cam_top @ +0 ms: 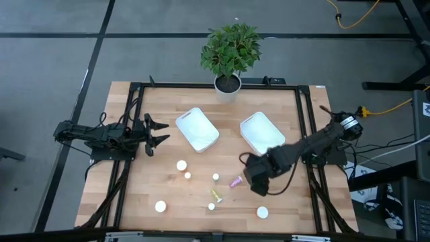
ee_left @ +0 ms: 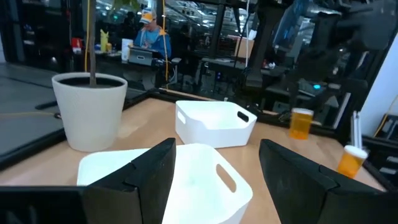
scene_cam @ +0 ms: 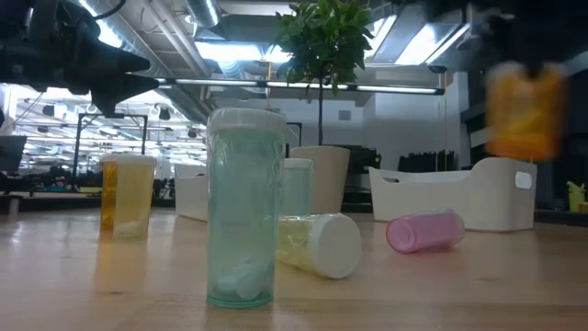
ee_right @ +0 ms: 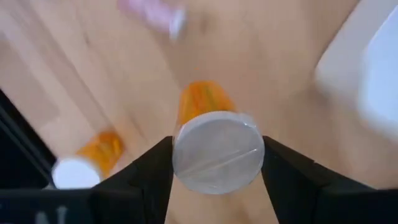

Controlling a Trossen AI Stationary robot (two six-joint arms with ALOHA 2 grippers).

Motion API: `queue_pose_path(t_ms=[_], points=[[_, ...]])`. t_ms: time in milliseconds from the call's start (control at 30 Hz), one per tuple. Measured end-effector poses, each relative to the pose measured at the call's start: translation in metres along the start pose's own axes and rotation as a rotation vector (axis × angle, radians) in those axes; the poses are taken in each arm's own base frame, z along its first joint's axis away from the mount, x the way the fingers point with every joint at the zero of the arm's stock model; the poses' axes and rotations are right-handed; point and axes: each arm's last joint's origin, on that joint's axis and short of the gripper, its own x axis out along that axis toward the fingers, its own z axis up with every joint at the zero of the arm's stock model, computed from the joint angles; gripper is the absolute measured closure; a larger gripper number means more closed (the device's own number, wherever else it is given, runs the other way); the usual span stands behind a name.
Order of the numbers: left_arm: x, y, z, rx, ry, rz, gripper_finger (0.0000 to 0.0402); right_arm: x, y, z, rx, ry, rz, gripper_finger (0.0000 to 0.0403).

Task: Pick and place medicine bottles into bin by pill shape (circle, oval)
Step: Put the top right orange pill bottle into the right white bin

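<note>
My right gripper (cam_top: 258, 180) hangs over the table's right half, shut on an orange medicine bottle (scene_cam: 525, 110) with a white cap (ee_right: 217, 152). It is clear of the table. Several more medicine bottles stand on the wood, among them a pale teal one (scene_cam: 243, 207) and a yellow one (scene_cam: 129, 195). A pink one (cam_top: 236, 181) and a yellow-green one (cam_top: 216, 195) lie on their sides. Two white bins (cam_top: 197, 129) (cam_top: 261, 132) sit at the far middle. My left gripper (cam_top: 161, 132) waits open at the left, pointing level toward the bins. My right gripper pinches the orange bottle's white cap by two opposite sides of its rim (ee_right: 177, 155) between its two fingers (ee_right: 149, 171). The fingers come from above, pointing down. The bottle hangs upright below them, its orange body (ee_right: 202, 102) lifted clear of the table.
A potted plant (cam_top: 230, 54) stands at the far edge between the bins. Another orange bottle (ee_right: 87, 158) stands on the table near the right gripper. A black frame (cam_top: 138, 107) borders the wooden tabletop. A person sits in the room beyond.
</note>
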Motion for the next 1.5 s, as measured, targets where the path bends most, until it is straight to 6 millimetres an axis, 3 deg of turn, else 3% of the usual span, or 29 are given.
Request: queue_pose_path(t_ms=[233, 400, 600, 833, 1100, 1500], points=[[0.000, 0.000, 0.000, -0.042, 0.000, 0.000, 0.0176, -0.037, -0.035, 0.035, -0.078, -0.122, -0.173, 0.0193], [0.000, 0.000, 0.000, -0.042, 0.000, 0.000, 0.0176, -0.040, -0.074, 0.058, -0.008, -0.107, -0.282, 0.0192], [0.000, 0.000, 0.000, -0.042, 0.000, 0.000, 0.0176, -0.018, -0.125, 0.079, 0.099, -0.024, -0.308, 0.0191], [0.000, 0.000, 0.000, -0.042, 0.000, 0.000, 0.0176, 0.029, -0.168, 0.088, 0.172, 0.025, -0.180, 0.0190], [0.000, 0.000, 0.000, -0.039, 0.000, 0.000, 0.0176, 0.044, -0.191, 0.083, 0.238, 0.051, -0.238, 0.0189], [0.000, 0.000, 0.000, -0.039, 0.000, 0.000, 0.0176, 0.045, -0.196, 0.093, 0.221, -0.027, -0.219, 0.0161]])
